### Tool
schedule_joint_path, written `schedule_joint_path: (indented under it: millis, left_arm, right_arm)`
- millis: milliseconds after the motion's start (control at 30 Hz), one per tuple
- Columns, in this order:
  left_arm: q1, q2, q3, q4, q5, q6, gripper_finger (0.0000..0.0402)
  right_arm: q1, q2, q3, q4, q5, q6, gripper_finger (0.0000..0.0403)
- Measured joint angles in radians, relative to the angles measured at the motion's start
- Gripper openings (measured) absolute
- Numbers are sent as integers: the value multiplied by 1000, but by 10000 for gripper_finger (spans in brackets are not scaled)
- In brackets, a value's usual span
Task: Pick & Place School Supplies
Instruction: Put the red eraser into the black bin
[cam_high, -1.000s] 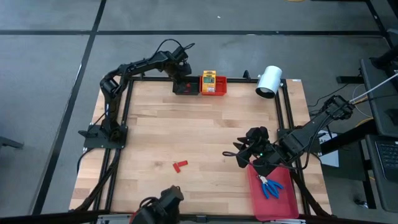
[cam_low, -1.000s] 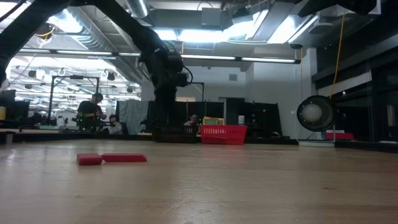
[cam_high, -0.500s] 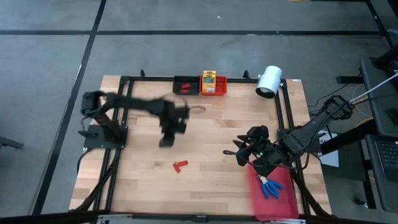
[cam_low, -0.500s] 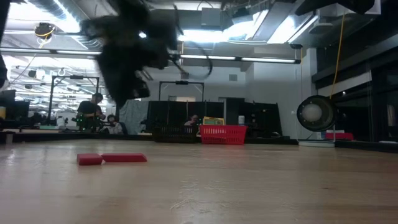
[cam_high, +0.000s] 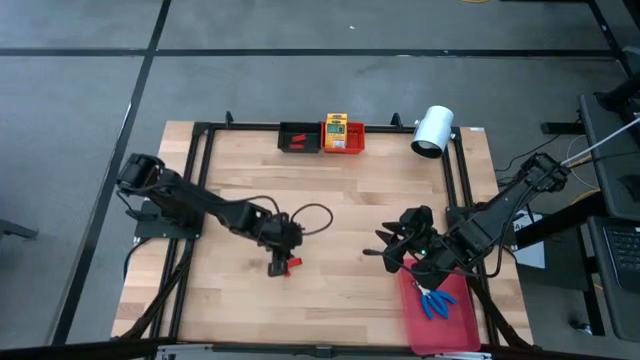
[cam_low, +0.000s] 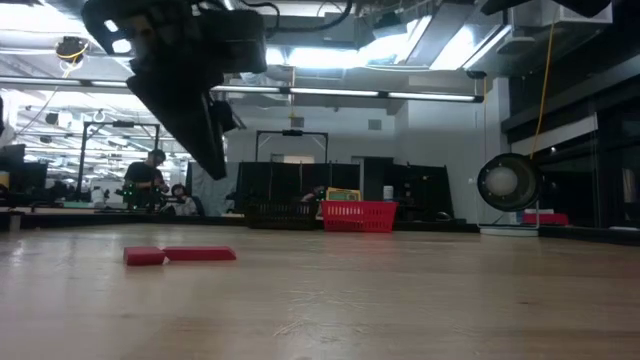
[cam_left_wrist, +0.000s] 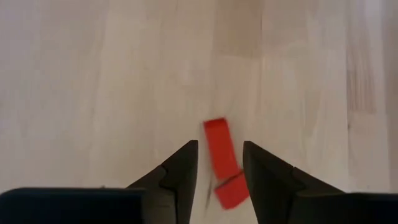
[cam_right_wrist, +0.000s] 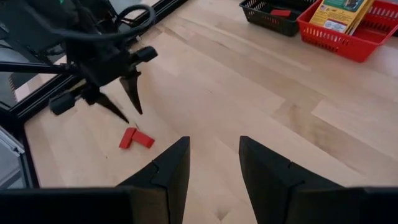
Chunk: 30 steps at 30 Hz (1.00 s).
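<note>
My left pincer (cam_high: 279, 262) hangs spread just above the red pieces (cam_high: 292, 264) mid-worktop (cam_high: 340, 200); in wrist view they lie between my fingertips (cam_left_wrist: 186, 155), long axis running roughly along the gap, one short piece angled off. Right pincer (cam_high: 385, 247), spread and empty, waits well apart, so left is nearer

Bare wood all around the red pieces (cam_high: 291, 265), open left gripper (cam_high: 279, 266) just above them.

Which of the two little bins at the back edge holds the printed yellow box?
The red bin, the right one of the pair in the high view; the yellow box sits in it. The black bin beside it holds only two small red pieces.
</note>
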Motion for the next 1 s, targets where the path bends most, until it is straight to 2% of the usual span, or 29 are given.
schedule_joint_path:
  millis: [200, 533, 1000]
  left_arm:
    - [-31, 19, 0, 8, -32, -40, 126]
    - [-79, 94, 0, 58, 24, -73, 126]
    - [-67, 148, 0, 97, 28, -41, 125]
  right_arm:
    - [8, 0, 0, 0, 7, -4, 141]
    - [8, 0, 0, 2, 23, -15, 141]
    - [8, 0, 0, 8, 25, -3, 141]
